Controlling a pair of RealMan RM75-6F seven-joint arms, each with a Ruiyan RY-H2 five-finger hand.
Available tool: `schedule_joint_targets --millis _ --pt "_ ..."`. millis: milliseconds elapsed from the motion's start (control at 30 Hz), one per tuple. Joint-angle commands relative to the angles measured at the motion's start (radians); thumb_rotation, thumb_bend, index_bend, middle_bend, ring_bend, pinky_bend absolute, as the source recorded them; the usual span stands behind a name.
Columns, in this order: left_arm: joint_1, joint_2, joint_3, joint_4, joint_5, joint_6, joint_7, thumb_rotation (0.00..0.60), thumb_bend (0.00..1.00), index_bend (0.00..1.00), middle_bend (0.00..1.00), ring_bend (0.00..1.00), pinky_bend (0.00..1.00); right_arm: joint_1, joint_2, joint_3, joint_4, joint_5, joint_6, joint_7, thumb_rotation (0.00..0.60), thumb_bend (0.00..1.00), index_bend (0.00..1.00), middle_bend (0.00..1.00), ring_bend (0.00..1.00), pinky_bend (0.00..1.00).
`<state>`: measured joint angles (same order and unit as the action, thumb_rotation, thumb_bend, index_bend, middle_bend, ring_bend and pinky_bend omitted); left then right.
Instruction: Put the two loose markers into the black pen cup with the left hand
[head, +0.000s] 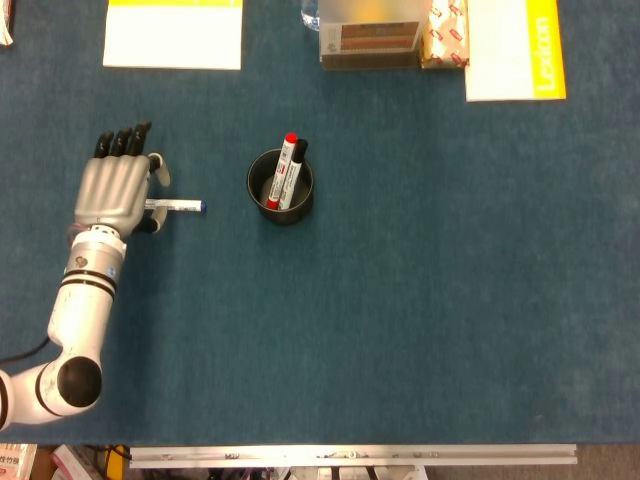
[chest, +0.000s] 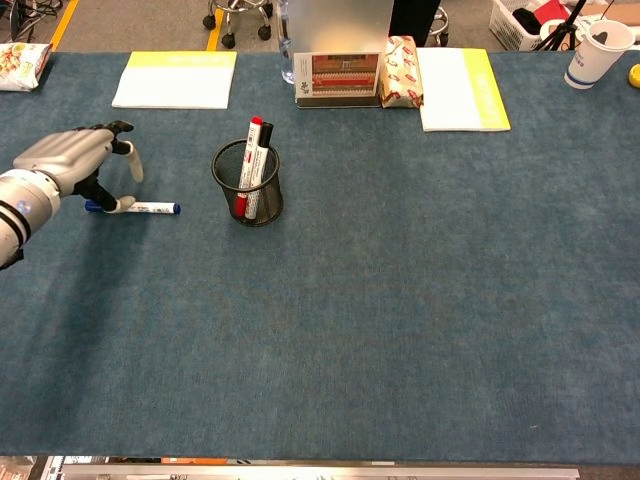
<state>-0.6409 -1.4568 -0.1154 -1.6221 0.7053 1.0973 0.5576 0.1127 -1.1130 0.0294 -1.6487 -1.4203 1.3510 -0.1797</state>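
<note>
Open cloth (head: 400, 300) surrounds the pen cup (head: 280, 187); notepads (head: 173, 33) stand well back

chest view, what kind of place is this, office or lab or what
Probably an office or lab workspace. A blue felt-covered table holds a black pen cup with markers and yellow-edged notepads, and wheeled chair bases stand on the floor behind. The left hand reaches for a blue marker.
</note>
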Motion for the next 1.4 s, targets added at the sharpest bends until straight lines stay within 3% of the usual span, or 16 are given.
schedule_joint_targets --millis 33,1400 --pt "0.004 -0.005 0.001 0.008 -0.004 -0.003 -0.007 0.600 0.30 0.42 0.00 0.00 0.01 0.000 0.001 0.001 -0.001 0.001 0.001 0.000 0.600 0.12 0.48 0.39 0.42 0.44" --pt "0.046 -0.064 0.016 0.145 0.028 -0.019 -0.033 0.600 0.30 0.46 0.00 0.00 0.01 0.002 0.001 0.000 0.000 0.005 -0.006 -0.002 0.600 0.12 0.48 0.39 0.42 0.44"
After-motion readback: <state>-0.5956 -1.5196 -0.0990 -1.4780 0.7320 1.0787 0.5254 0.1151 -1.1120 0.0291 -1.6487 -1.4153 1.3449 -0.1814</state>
